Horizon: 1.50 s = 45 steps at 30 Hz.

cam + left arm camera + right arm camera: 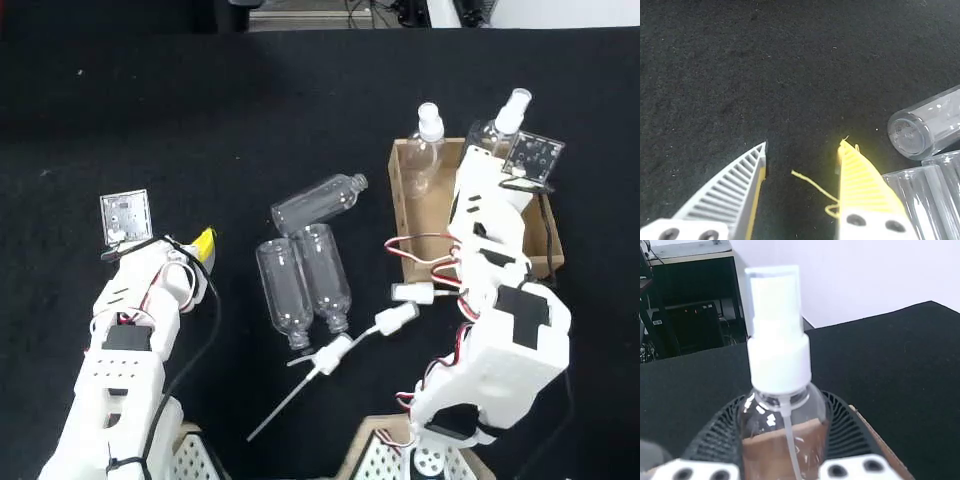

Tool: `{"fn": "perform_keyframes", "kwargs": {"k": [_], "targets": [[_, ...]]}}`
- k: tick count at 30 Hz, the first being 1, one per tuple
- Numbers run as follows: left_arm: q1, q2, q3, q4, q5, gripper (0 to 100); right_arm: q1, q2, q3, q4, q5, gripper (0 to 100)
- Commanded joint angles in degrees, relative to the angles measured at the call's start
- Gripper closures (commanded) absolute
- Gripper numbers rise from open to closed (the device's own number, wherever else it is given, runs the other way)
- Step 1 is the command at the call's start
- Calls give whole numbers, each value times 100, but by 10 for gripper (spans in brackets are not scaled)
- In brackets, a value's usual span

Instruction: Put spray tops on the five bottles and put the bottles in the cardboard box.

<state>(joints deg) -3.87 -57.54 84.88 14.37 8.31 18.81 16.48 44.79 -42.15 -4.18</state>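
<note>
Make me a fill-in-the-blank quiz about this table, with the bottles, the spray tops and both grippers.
1. ____ uncapped bottles lie on the black table.
2. The left gripper is ____, with nothing between its fingers.
3. The right gripper is shut on a bottle whose spray top is coloured ____.
4. Apart from that one, ____ capped bottle stands in the cardboard box.

Missing words: three; open; white; one.

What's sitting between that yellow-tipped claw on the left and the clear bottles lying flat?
Nothing. The high view shows bare black cloth between the left gripper and the nearest capless bottle.
</note>
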Motion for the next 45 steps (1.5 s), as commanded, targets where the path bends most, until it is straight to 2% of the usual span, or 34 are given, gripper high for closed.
{"fn": "perform_keyframes", "kwargs": {"k": [1,8,14,26,42,45], "targets": [[-22,-79,-66,-114,53,787,-185,-40,-338,-158,-44,988],[-13,-79,-66,-114,53,787,-281,-40,-338,-158,-53,988],[-13,-79,-66,-105,53,787,-237,-40,-321,-158,-642,988],[-13,-79,-66,-105,53,787,-141,567,-760,-167,-633,988],[-13,-79,-66,-114,53,787,-149,585,-743,-158,-633,985],[-13,-79,-66,-114,53,787,-193,593,-734,-132,-396,946]]}}
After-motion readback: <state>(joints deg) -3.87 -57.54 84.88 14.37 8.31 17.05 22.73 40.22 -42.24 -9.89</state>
